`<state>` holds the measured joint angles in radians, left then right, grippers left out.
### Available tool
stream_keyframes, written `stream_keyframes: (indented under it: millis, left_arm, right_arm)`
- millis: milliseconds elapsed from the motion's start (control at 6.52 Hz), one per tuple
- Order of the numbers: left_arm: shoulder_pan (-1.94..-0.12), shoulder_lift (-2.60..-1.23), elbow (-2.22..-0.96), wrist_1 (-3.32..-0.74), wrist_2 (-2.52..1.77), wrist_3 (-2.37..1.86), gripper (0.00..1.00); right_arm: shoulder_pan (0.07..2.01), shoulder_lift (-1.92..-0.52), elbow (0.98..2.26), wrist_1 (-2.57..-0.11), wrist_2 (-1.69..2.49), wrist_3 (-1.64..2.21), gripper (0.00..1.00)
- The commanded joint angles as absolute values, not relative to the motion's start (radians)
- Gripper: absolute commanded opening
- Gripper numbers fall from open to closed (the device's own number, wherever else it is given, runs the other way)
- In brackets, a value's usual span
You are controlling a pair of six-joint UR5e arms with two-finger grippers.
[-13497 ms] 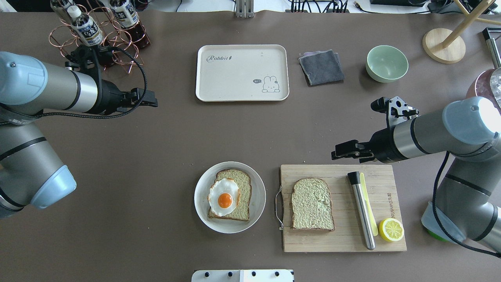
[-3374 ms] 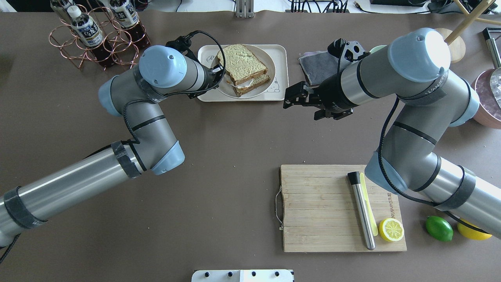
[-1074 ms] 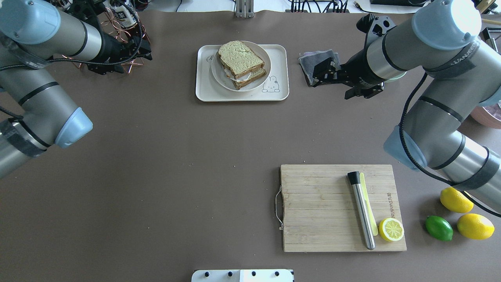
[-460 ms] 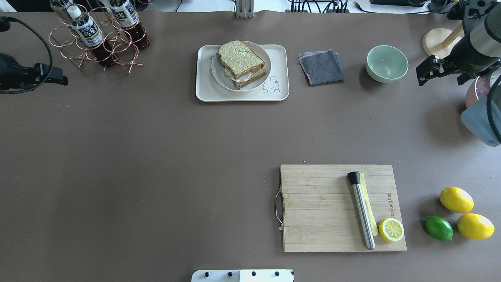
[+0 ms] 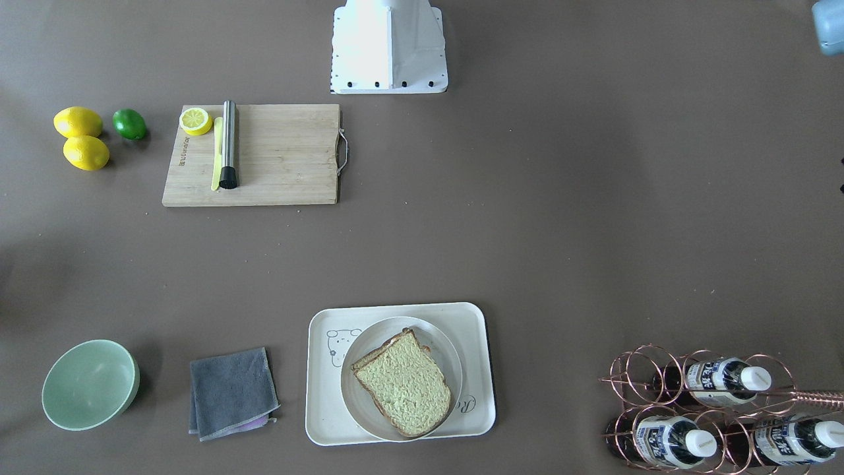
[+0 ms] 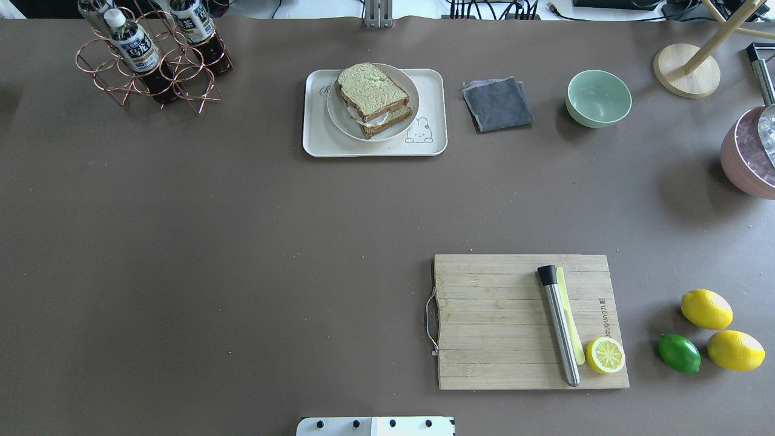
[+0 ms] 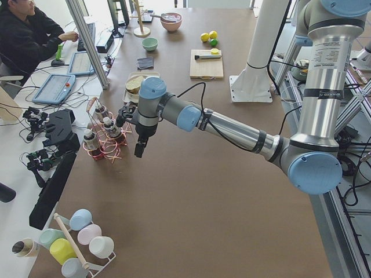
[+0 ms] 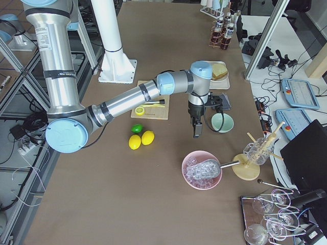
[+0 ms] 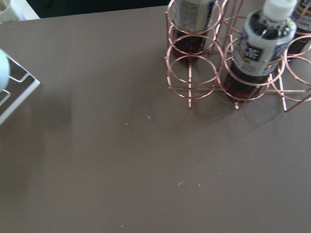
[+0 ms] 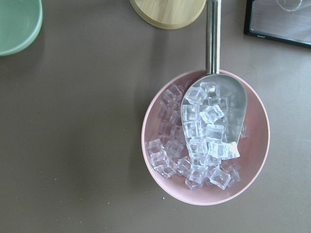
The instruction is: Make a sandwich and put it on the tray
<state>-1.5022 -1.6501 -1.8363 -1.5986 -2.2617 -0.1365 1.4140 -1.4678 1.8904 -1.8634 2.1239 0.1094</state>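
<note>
Nearest me, at the lower right of the overhead view, the cutting board (image 6: pixel 484 315) carries only a steel rod (image 6: pixel 560 330), a yellow knife and a lemon half (image 6: pixel 605 355); no bread lies on it. Two lemons (image 6: pixel 706 309) and a lime (image 6: pixel 679 352) sit on the counter just to its right.

The middle of the counter shows nothing of mine from above: neither arm is in that view. My left arm (image 7: pixel 232 128) appears only in the side view, its wrist hanging beside the bottle rack (image 9: pixel 233 73), and my right arm (image 8: pixel 127 97) hangs over the pink bowl (image 10: pixel 255 170) of ice. Neither wrist camera shows its own tips, so I cannot tell whether my left jaws or my right jaws are parted or closed. I see nothing carried under them.

At the far side, upper middle of the overhead view, the sandwich (image 6: pixel 370 91) is stacked on a round plate (image 6: pixel 339 118), a sliver of white showing between the two slices. The plate rests inside the tray (image 6: pixel 315 142). A grey cloth (image 6: pixel 497 103) and a green bowl (image 6: pixel 598 98) lie to the right of it.

I judge the job finished: sandwich assembled, on the tray, nothing left to fetch.
</note>
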Motion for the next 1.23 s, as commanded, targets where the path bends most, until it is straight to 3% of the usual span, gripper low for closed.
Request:
stream_keyframes:
  millis: [0, 1074]
  left_arm:
    - [-1.63, -1.637, -1.746, -1.494, -2.463, 0.084, 0.97]
    - [-1.629, -1.594, -1.623, -1.508, -2.424, 0.121, 0.97]
  right_arm:
    - [1.579, -1.517, 1.747, -1.846, 2.327, -0.102, 1.0]
    - [1.683, -1.555, 1.692, -1.842, 2.318, -0.106, 1.0]
